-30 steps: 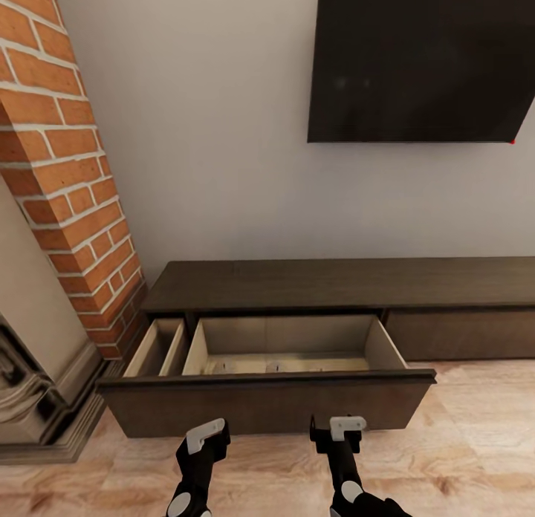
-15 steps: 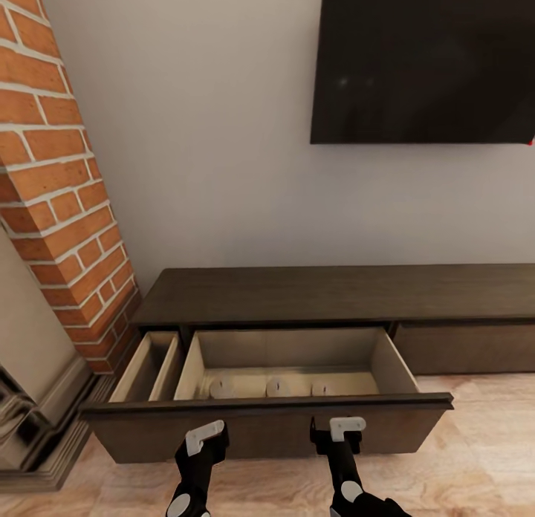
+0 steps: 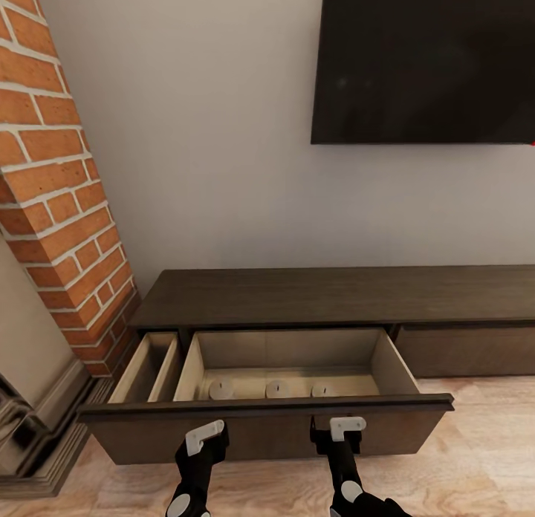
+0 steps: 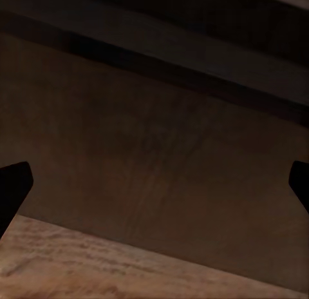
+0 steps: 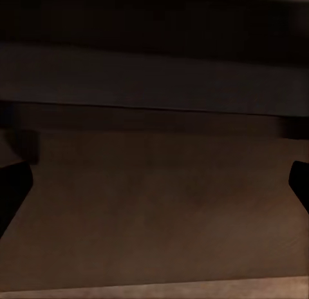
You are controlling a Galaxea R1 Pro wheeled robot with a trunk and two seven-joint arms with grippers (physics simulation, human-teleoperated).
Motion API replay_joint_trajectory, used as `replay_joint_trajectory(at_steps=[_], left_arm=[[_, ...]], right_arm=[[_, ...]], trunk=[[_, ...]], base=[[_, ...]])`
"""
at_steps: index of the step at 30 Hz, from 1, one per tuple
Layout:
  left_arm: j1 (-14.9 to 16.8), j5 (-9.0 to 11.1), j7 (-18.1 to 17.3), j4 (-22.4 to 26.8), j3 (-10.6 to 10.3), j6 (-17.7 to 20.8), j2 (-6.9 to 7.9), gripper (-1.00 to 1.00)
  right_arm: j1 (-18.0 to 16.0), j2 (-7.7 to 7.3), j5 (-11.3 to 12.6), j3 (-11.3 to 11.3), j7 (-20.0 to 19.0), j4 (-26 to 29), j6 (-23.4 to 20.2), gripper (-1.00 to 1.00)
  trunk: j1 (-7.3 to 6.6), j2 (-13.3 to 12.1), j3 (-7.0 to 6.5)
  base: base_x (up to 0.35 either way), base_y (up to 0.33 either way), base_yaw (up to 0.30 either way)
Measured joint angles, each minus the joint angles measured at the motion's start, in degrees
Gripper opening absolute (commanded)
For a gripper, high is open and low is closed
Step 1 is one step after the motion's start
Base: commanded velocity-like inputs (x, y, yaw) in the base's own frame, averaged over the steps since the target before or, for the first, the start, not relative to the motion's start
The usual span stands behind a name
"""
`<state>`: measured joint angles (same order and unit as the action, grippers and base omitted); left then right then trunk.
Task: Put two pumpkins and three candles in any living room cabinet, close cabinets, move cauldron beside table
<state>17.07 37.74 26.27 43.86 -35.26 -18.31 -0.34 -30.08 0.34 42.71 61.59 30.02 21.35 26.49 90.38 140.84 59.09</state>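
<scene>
The long dark brown cabinet (image 3: 334, 294) stands against the wall with its left drawer (image 3: 260, 417) pulled out. Three short round candles (image 3: 277, 388) sit in a row on the pale floor of the drawer's wide compartment, close behind its front panel. My left gripper (image 3: 202, 444) and right gripper (image 3: 339, 435) hang side by side just before the drawer front, both open with nothing between the fingers. In the wrist views the left gripper (image 4: 154, 186) and the right gripper (image 5: 154, 186) face that dark panel at close range. The pumpkins and the cauldron are out of view.
A brick column (image 3: 59, 197) and a fireplace base (image 3: 30, 443) stand at the left. A black TV (image 3: 423, 64) hangs on the wall above the cabinet. The drawer's narrow left compartment (image 3: 152, 365) holds nothing I can see. Wood floor (image 3: 483, 457) stretches to the right.
The whole view has shifted as the camera moved nearer to the cabinet, and the three candles are still inside the drawer. The grippers keep their places in the picture.
</scene>
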Motion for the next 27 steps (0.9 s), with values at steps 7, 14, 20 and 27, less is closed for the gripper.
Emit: replay_joint_trajectory(at_steps=[7, 14, 20, 27], left_arm=[[0.0, 0.0, 0.0, 0.0, 0.0, 0.01, -0.04, 1.0], [0.0, 0.0, 0.0, 0.0, 0.0, 0.01, -0.06, 1.0], [0.0, 0.0, 0.0, 0.0, 0.0, 0.01, -0.06, 1.0], [0.0, 0.0, 0.0, 0.0, 0.0, 0.01, -0.04, 1.0]], right_arm=[[0.01, -0.06, -0.25, 0.15, -0.1, 0.01, -0.09, 1.0], [0.01, -0.06, -0.28, 0.2, -0.13, 0.01, -0.14, 1.0], [0.01, -0.06, -0.24, 0.21, -0.14, 0.0, -0.09, 1.0], [0.03, -0.06, -0.27, 0.2, -0.14, 0.01, -0.07, 1.0]], trunk=[[-0.03, 0.0, 0.0], [-0.03, 0.0, 0.0], [-0.03, 0.0, 0.0], [-0.03, 0.0, 0.0]], base=[[0.175, 0.0, 0.0], [0.239, 0.0, 0.0], [0.241, 0.0, 0.0], [0.24, 0.0, 0.0]])
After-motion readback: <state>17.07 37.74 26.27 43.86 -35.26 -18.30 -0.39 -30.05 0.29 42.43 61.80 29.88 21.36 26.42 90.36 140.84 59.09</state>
